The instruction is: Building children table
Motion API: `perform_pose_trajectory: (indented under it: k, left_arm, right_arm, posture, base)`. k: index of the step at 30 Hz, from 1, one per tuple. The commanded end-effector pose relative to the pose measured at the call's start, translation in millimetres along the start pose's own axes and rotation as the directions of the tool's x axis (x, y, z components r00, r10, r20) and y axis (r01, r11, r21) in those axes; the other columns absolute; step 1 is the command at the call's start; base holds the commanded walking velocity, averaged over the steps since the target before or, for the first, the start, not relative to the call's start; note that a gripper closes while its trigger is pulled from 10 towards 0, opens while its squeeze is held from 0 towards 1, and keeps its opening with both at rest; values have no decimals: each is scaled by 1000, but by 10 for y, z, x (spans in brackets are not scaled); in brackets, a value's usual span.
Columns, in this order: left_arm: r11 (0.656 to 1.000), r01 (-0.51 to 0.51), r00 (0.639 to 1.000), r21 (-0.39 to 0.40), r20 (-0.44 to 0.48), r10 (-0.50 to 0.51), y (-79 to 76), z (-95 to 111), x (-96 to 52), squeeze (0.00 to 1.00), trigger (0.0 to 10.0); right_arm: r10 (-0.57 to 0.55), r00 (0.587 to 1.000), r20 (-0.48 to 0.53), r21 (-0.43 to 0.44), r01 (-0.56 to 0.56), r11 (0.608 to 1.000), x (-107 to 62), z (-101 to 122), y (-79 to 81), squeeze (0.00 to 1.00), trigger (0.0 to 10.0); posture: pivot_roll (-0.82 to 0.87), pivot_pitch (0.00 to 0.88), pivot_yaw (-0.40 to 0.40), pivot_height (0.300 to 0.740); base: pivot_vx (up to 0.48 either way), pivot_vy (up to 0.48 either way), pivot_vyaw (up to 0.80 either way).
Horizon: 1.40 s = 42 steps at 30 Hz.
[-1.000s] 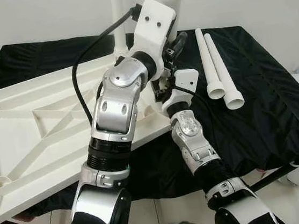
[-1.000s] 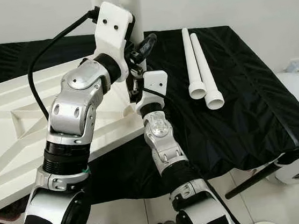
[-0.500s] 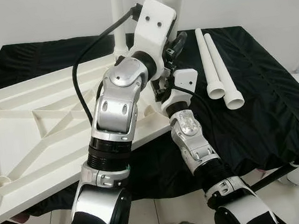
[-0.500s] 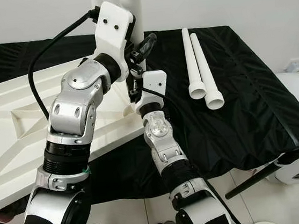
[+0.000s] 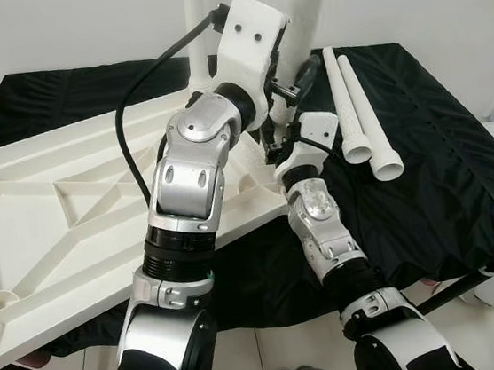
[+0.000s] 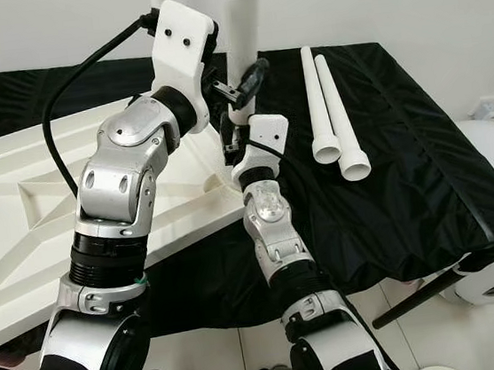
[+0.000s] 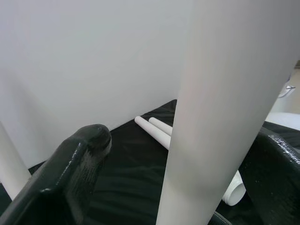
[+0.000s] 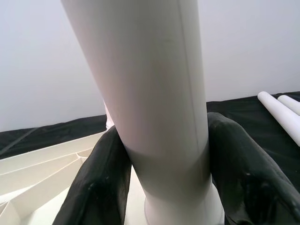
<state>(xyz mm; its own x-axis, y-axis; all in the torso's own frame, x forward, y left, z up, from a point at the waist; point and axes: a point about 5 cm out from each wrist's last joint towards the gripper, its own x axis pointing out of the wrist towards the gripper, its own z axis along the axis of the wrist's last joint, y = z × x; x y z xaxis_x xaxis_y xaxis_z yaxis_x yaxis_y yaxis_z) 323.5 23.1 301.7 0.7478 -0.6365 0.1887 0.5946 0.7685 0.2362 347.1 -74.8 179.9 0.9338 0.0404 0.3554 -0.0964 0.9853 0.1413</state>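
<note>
Two grippers work one white table leg [image 6: 240,25], centre-top of the head views, at the near-right corner of the upturned white tabletop [image 5: 46,226]. Right gripper [image 8: 161,154] is clamped round the leg low down, just above its flared foot, black pads pressed on both sides. Left gripper [image 7: 173,154] sits higher up the same leg w/ fingers spread either side; one finger [image 7: 70,164] stands apart from the tube, the other side's contact I can't tell.

Leg looks like hollow plastic tube: light, stiff, smooth, so prob slippery under a pinch. Low grip near the socket gives push-down force; upper gripper is better as a guide vs. tipping. Squeezing hard isn't needed, it won't crush easily but could twist out.

Long axis runs near vertical, foot end down at the tabletop, top end out of frame, tilted slightly toward upper right. Another leg [image 5: 195,21] stands upright just left of it. Two spare legs [image 5: 359,110] lie side by side on the black-covered bench [image 5: 444,189], right of centre, open ends toward the robot, long axes running away from it.
</note>
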Motion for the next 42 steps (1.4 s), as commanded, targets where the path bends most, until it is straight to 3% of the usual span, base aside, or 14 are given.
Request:
perform_pose_trajectory:
  k: [1, 10, 14, 19, 20, 27, 31, 34, 42]
  left_arm:
    - [986, -167, 985, -26, 34, 168, 93, 16, -71, 1000, 10000]
    - [990, -113, 992, -81, 55, 118, 53, -45, -168, 1000, 10000]
    - [989, -110, 991, -103, 63, 117, 124, -94, -274, 1000, 10000]
    - [987, -122, 990, -107, 63, 129, 154, -101, -289, 1000, 10000]
    - [985, -129, 988, -114, 67, 137, 195, -101, -315, 0, 10000]
    - [979, -150, 985, -140, 59, 160, 297, -144, -379, 0, 10000]
    - [967, -214, 976, -137, 9, 218, 435, -279, -449, 0, 10000]
    - [934, -325, 945, -147, -88, 315, 588, -525, -524, 0, 10000]
    - [910, -381, 922, -167, -140, 360, 666, -716, -587, 0, 10000]
  right_arm:
    - [-122, 992, -17, 46, 122, 991, 21, -12, -196, 0, 10000]
    - [-122, 992, -29, 22, 123, 992, 56, 1, -233, 0, 10000]
    - [-128, 991, -39, 1, 128, 992, 115, 37, -290, 0, 10000]
    - [-129, 991, -38, -11, 129, 992, 124, 44, -301, 0, 10000]
    - [-134, 990, -39, -6, 134, 991, 133, 54, -319, 0, 10000]
    - [-131, 990, -45, 12, 131, 991, 145, 71, -345, 0, 10000]
    - [-115, 993, -33, 10, 115, 993, 158, 121, -372, 0, 10000]
    - [-72, 997, -14, -21, 72, 997, 178, 199, -411, 0, 10000]
    - [-2, 1000, 14, -79, 4, 997, 168, 248, -424, 0, 10000]
  posture:
    - [72, 0, -65, 740]
    - [72, 0, -76, 740]
    - [70, 0, -76, 740]
    - [70, 0, -76, 740]
    - [70, 0, -79, 740]
    - [67, 0, -88, 740]
    - [64, 0, -94, 740]
    - [61, 0, -94, 740]
    - [57, 0, -89, 740]
  base:
    - [0, 0, 0]
    - [0, 0, 0]
    - [0, 0, 0]
    - [0, 0, 0]
    - [0, 0, 0]
    - [0, 0, 0]
    - [0, 0, 0]
    - [0, 0, 0]
    - [0, 0, 0]
